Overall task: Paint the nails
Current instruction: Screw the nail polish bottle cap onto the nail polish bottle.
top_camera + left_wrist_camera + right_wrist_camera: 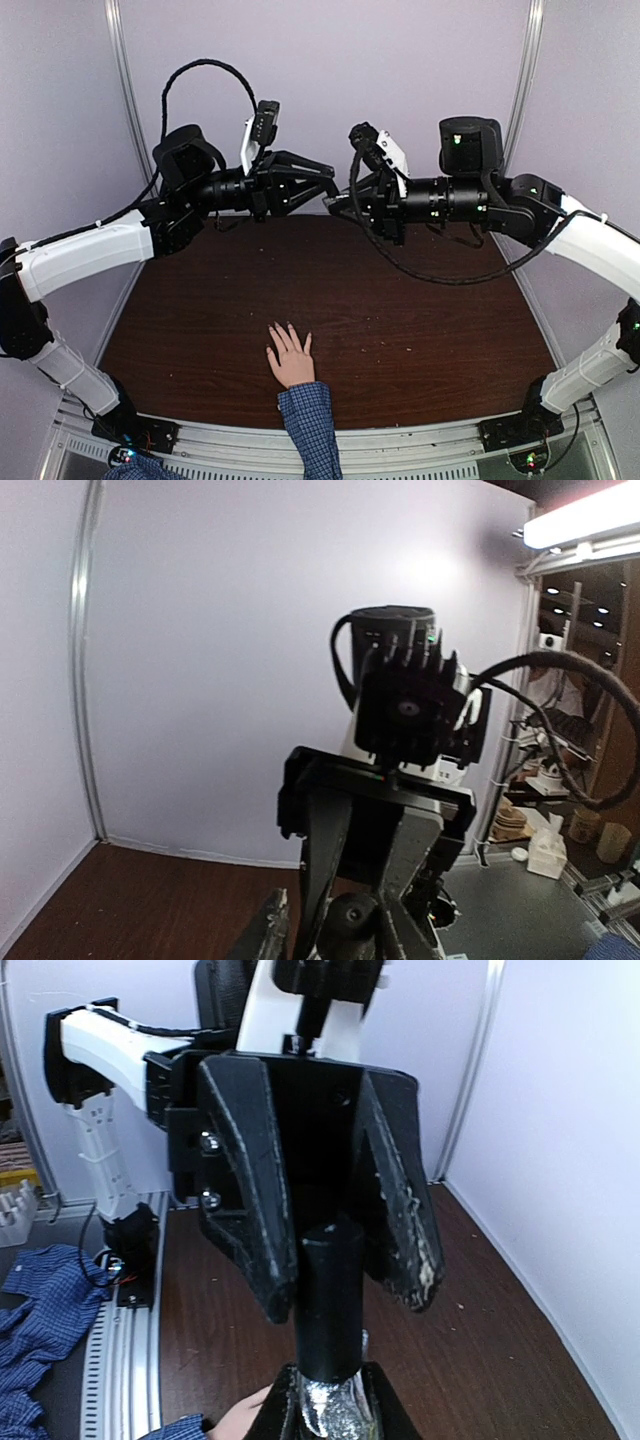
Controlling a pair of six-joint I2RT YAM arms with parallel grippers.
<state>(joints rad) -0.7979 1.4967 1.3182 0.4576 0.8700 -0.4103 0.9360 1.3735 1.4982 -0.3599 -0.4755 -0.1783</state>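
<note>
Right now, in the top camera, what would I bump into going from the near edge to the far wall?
First the metal rail → blue checked cuff → hand → bare brown tabletop → pale back wall.

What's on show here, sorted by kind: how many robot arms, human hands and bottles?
Robot arms: 2 (left arm, right arm)
Hand: 1
Bottle: 1
Total: 4
</note>
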